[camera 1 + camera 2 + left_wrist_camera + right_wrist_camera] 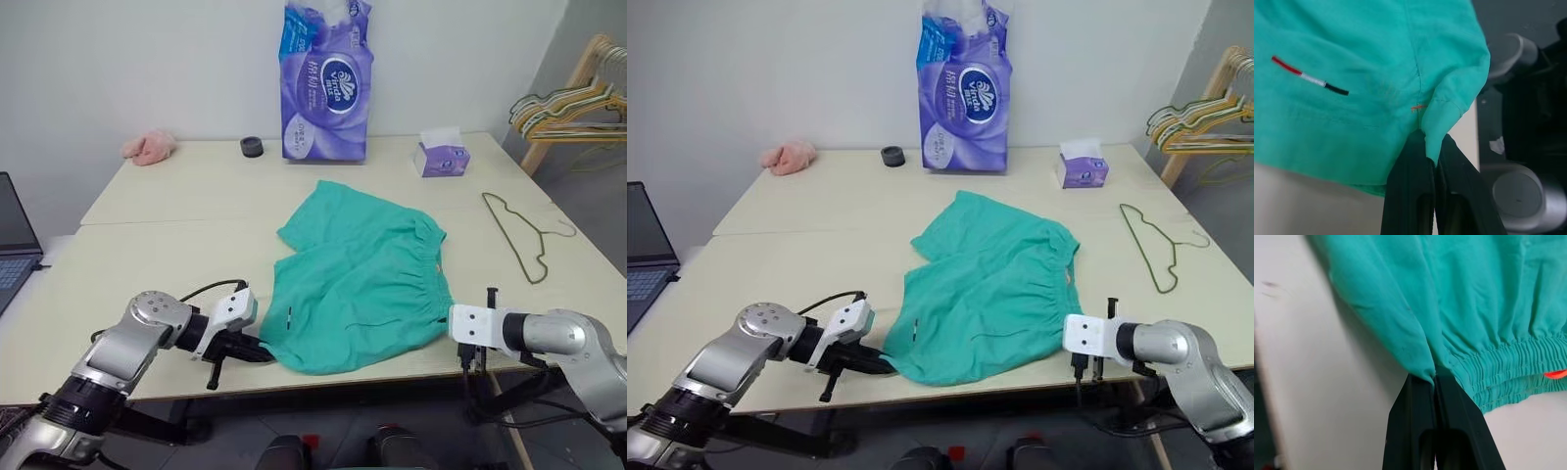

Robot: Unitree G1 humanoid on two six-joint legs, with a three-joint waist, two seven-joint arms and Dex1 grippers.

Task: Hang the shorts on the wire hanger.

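Teal shorts (358, 279) spread flat near the table's (176, 255) front edge, one leg hem pinched in the left gripper (1431, 161), the waistband corner nipped between the pressed-together fingers of the right gripper (1435, 382). Wire hanger (519, 235) lying well apart, toward the table's right edge. Judged light, limp and prone to sagging: best held at both waistband corners, not at a hem, to keep it taut for threading.

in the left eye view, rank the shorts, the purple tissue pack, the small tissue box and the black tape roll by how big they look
1. the shorts
2. the purple tissue pack
3. the small tissue box
4. the black tape roll
The last three sit farther back, so they look smaller.
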